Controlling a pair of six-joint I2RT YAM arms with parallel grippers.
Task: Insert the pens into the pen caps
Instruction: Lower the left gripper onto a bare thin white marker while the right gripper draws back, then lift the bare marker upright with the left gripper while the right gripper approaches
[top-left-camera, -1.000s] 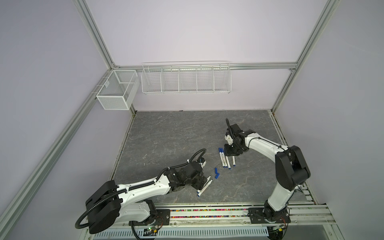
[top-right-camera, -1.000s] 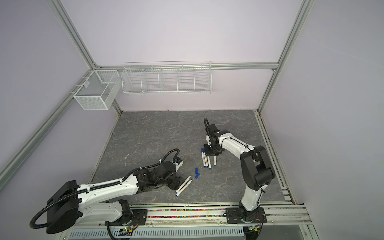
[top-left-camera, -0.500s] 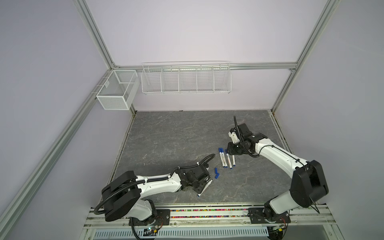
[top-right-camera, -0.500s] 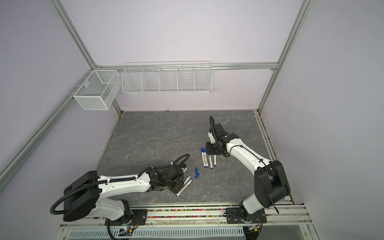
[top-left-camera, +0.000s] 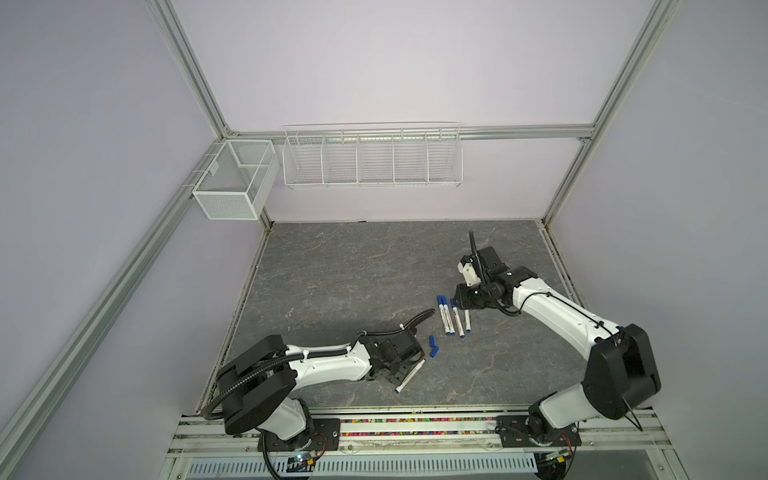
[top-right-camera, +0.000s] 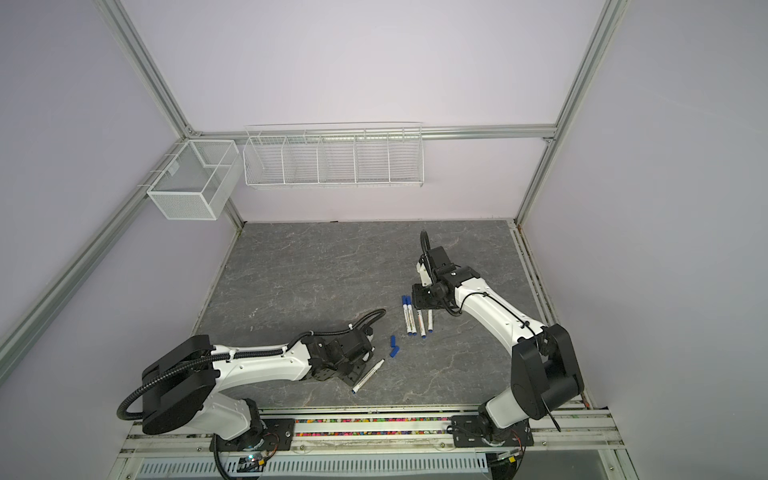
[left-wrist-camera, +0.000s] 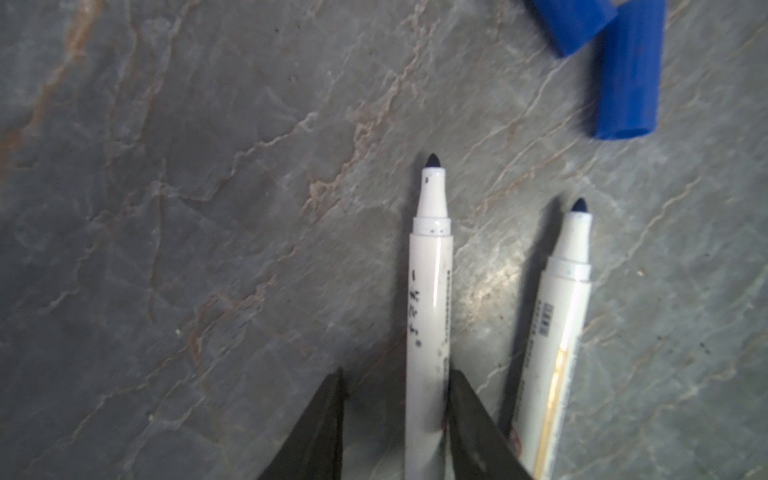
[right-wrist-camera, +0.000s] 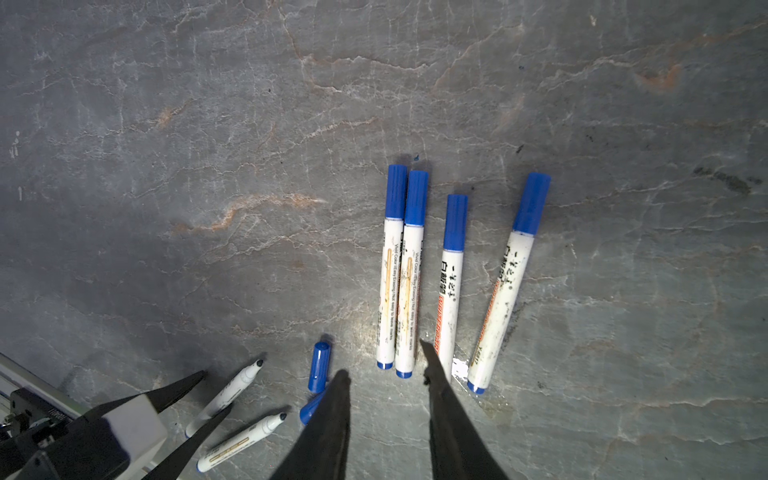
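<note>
Two uncapped pens lie near the front of the table. My left gripper (left-wrist-camera: 397, 372) (top-left-camera: 401, 365) straddles one pen (left-wrist-camera: 430, 299) (right-wrist-camera: 232, 388). One finger (left-wrist-camera: 469, 415) touches its barrel and a gap shows on the other side, so the jaws are open. The second pen (left-wrist-camera: 557, 328) (top-left-camera: 409, 376) lies just beside it. Two loose blue pen caps (top-left-camera: 431, 342) (top-left-camera: 434, 352) (left-wrist-camera: 627, 70) rest ahead of the pen tips. Several capped pens (right-wrist-camera: 409, 270) (top-left-camera: 451, 318) lie side by side at centre right. My right gripper (right-wrist-camera: 382, 357) (top-left-camera: 463, 305) hovers over them, open and holding nothing.
A white mesh box (top-left-camera: 232, 183) hangs on the left wall and a long wire basket rack (top-left-camera: 372, 160) on the back wall above the table. The arms' base rail (top-left-camera: 415, 428) runs along the front edge. Aluminium frame posts stand at the corners.
My left gripper's jaws have narrowed around the uncapped pen and the arm has stretched forward and lower. The right arm's elbow has swung out to the right while its gripper stays by the capped pens.
</note>
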